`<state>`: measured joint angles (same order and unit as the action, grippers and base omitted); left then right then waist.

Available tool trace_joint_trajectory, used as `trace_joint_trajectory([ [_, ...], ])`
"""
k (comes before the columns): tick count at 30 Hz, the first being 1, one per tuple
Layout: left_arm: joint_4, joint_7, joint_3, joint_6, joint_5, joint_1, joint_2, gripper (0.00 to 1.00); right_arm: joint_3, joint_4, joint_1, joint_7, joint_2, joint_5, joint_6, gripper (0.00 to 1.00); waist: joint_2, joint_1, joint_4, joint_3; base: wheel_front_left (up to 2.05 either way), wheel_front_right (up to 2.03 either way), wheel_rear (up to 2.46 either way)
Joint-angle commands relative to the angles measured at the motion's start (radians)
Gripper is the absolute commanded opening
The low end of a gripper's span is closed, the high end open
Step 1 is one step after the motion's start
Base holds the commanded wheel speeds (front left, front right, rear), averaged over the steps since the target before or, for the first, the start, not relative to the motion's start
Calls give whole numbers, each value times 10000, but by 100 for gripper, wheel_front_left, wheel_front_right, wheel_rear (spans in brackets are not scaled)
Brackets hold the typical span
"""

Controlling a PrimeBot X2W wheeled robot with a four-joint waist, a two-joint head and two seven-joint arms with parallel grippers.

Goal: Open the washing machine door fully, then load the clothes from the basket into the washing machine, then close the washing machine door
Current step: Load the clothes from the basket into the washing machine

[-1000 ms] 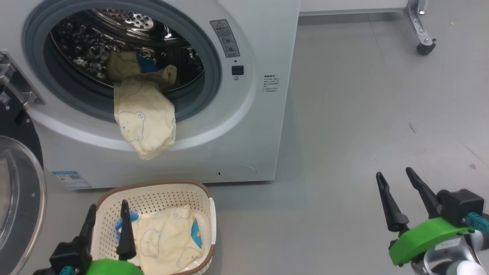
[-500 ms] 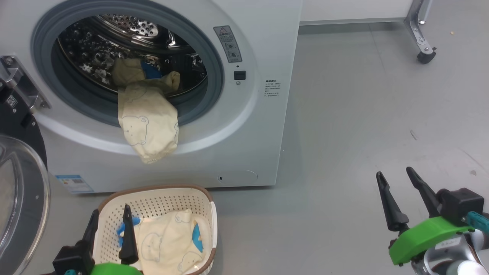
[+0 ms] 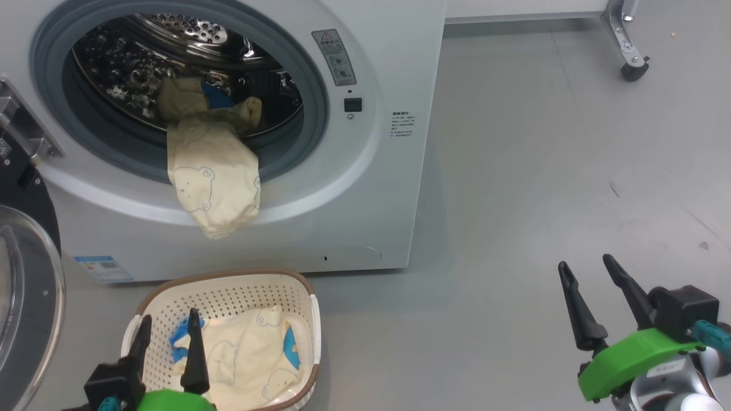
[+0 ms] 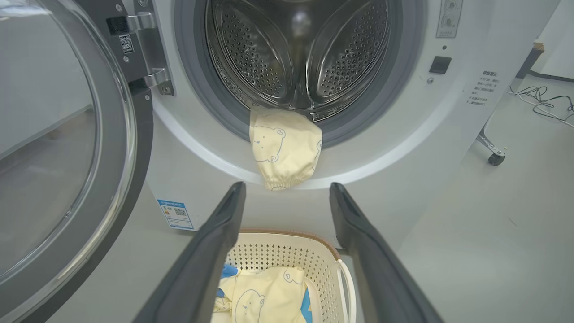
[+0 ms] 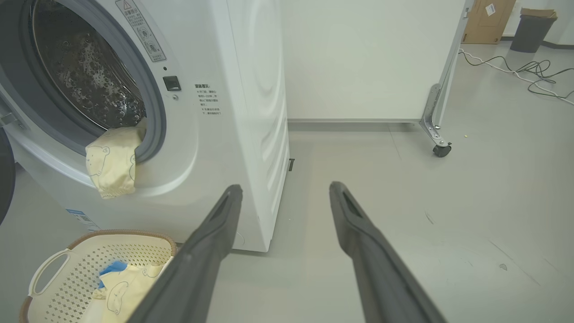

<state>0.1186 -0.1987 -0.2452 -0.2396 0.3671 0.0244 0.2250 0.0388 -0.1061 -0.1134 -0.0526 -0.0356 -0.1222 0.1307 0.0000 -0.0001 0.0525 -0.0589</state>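
1. Currently the clothes (image 3: 245, 357) are lying in two places. One pale yellow piece with blue patches is sitting in the basket (image 3: 228, 283). A second garment (image 3: 214, 177) is drooping out of the drum across the grey gasket, its cuff hanging down the front of the washing machine (image 3: 388, 188).
2. The basket is standing on the floor just in front of the machine, below the opening.
3. The washing machine door (image 4: 130, 148) is standing swung wide on its hinge at the left.
4. The left gripper (image 3: 171, 314) is hovering at the basket's near left side, fingers spread wide and empty. The right gripper (image 3: 585, 260) is hanging well apart over bare floor, equally wide and empty.
5. Loading seems to be the step in hand, roughly halfway. The next move is calling for the left gripper to lower onto the basket garment and pinch it. The drooping piece is also needing a push inside, or the door could be trapping it.
6. The grey floor (image 3: 514, 200) is showing faint scuffs. Beyond it a castered leg (image 3: 628, 63) is carrying a white panel (image 5: 358, 58), cables (image 5: 533, 74) are trailing, and a cardboard box (image 5: 484, 20) and a dark bin (image 5: 533, 27) are standing at the back.
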Motion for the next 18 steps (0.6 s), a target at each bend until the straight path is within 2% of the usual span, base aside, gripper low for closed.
trace_joint_trajectory([
  [1, -213, 44, 320, -116, 8, -591, 157, 100, -212, -347, 366, 108, -157, -85, 0, 100, 0, 1, 32, -84, 0, 0, 0],
  [8, 690, 577, 297, 340, 565, -1474, 47, 100, -298, -328, 665, 222, -152, -178, 0, 100, 0, 1, 270, -638, 0, 0, 0],
  [18, 3526, 1621, 502, 1675, 1771, -3774, 139, 100, -346, -179, 1296, 596, -148, -483, 0, 100, 0, 1, 862, -1975, 0, 0, 0],
])
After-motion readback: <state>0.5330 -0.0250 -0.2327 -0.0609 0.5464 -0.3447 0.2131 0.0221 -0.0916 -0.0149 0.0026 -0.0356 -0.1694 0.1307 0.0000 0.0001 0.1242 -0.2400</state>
